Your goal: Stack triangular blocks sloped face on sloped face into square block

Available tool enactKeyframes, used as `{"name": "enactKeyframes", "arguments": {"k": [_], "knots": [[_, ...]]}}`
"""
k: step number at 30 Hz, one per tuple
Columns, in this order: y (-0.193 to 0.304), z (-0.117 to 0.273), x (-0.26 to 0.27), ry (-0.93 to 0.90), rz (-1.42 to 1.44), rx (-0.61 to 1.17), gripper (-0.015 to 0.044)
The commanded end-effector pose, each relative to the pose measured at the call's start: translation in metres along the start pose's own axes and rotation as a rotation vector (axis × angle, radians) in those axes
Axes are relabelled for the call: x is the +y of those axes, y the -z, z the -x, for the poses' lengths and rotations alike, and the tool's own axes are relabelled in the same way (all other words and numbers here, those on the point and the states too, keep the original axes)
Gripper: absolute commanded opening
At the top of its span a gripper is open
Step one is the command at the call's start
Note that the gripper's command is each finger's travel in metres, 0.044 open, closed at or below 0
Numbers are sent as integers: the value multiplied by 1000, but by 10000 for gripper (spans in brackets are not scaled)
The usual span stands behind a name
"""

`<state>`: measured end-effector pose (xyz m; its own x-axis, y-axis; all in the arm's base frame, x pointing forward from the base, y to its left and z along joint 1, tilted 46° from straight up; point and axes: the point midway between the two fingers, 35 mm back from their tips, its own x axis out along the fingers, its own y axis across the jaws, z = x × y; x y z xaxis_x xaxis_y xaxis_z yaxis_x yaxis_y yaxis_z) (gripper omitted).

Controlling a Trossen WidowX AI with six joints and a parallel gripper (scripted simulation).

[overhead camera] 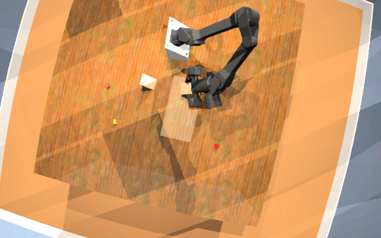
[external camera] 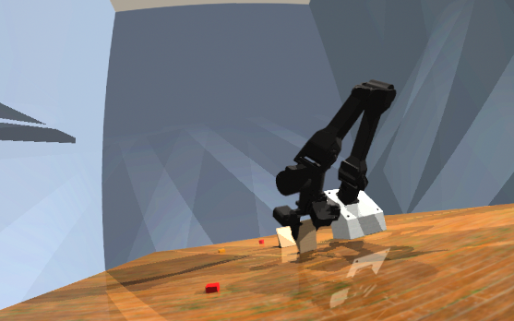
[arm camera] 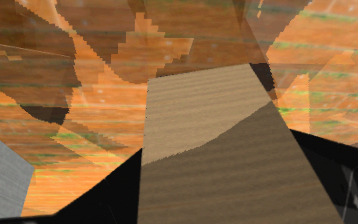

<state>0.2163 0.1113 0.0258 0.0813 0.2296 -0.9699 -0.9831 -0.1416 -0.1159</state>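
- 1 triangular block (arm camera: 215, 150) is pinched in the gripper (overhead camera: 188, 89); its lower edge is cut off in the wrist view.
- Whether it is lifted off the table (external camera: 433, 277) cannot be made out.
- 1 second block (overhead camera: 148, 82) is seen well apart, partly hidden behind the held one in the exterior view.

Black parallel-jaw gripper (overhead camera: 188, 91) is clamped on a tan wooden triangular block (overhead camera: 185, 88). Second pale wooden triangular block (overhead camera: 148, 82) sits to its side, open wooden table (overhead camera: 81, 113) between them. White arm base (overhead camera: 178, 51) stands close behind. Small red cube (overhead camera: 107, 86), yellow cube (overhead camera: 115, 122), another red cube (overhead camera: 216, 146) lie well apart.
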Motion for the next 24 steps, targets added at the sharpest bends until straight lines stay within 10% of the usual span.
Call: {"name": "enactKeyframes", "arguments": {"k": [1, 9, 24], "knots": [[-6, 5, -2, 12, -6, 107, 0], [-20, 10, -2, 11, -9, 312, 0], [-15, 7, 0, 0, -4, 230, 394]]}}
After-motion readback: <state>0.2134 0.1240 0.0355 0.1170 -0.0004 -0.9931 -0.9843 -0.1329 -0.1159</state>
